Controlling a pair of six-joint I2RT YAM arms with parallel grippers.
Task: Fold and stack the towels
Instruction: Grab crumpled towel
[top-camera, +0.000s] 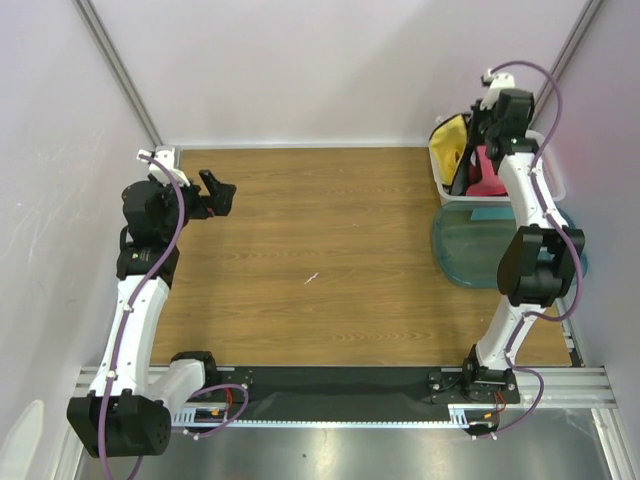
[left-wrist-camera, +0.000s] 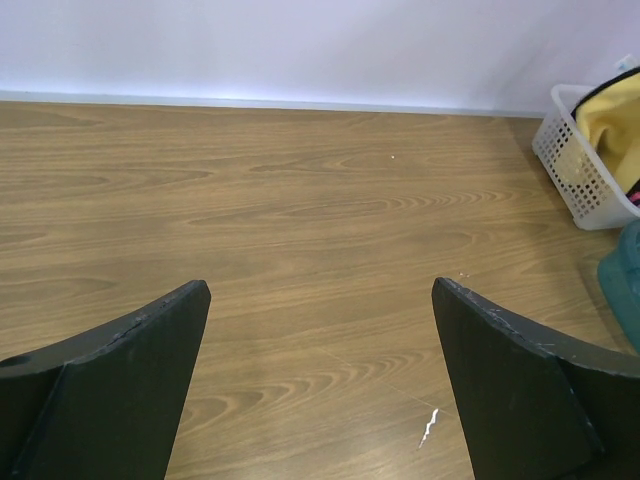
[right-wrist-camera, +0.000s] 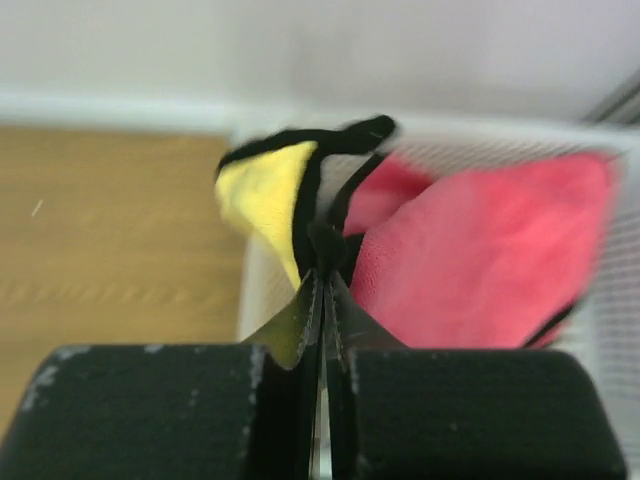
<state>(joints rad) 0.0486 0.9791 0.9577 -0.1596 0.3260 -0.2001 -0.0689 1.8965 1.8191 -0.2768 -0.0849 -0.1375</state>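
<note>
A yellow towel with black edging (top-camera: 452, 140) and a pink towel (top-camera: 488, 172) lie in a white basket (top-camera: 437, 152) at the far right of the table. My right gripper (top-camera: 478, 130) is over the basket. In the right wrist view it (right-wrist-camera: 322, 275) is shut on the black edge of the yellow towel (right-wrist-camera: 265, 195), with the pink towel (right-wrist-camera: 480, 260) just to its right. My left gripper (top-camera: 218, 192) is open and empty above the far left of the table. In the left wrist view its fingers spread wide (left-wrist-camera: 320, 290) over bare wood.
A teal translucent bin (top-camera: 470, 245) lies in front of the basket at the right edge. The basket (left-wrist-camera: 570, 170) and yellow towel (left-wrist-camera: 610, 120) show at the far right of the left wrist view. White walls enclose the wooden table.
</note>
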